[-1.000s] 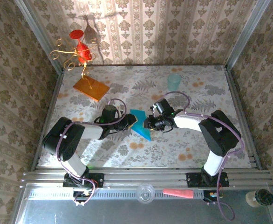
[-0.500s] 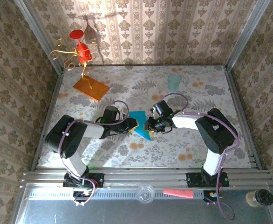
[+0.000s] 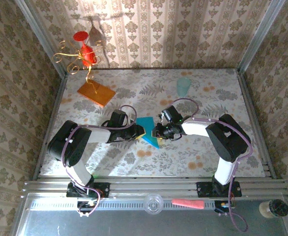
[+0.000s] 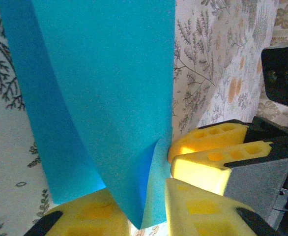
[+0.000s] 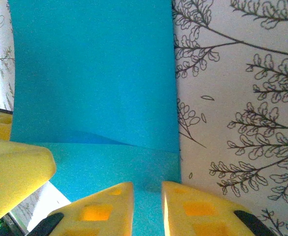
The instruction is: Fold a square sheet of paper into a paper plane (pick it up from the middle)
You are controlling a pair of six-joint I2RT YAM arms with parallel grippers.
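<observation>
The sheet (image 3: 148,131) sits mid-table (image 3: 193,152), between the two arms. The left end effector (image 4: 141,202) is closing on one low corner, where the paper curls up off the table. The right end effector (image 5: 146,194) has its fingers pressed nearly together on the sheet's near edge, just below a shallow crease. This looks like an early fold in the making, with no plane shape yet. Next, the curled edge likely needs carrying across to line up squarely, then pressing flat to set the crease without tearing.
</observation>
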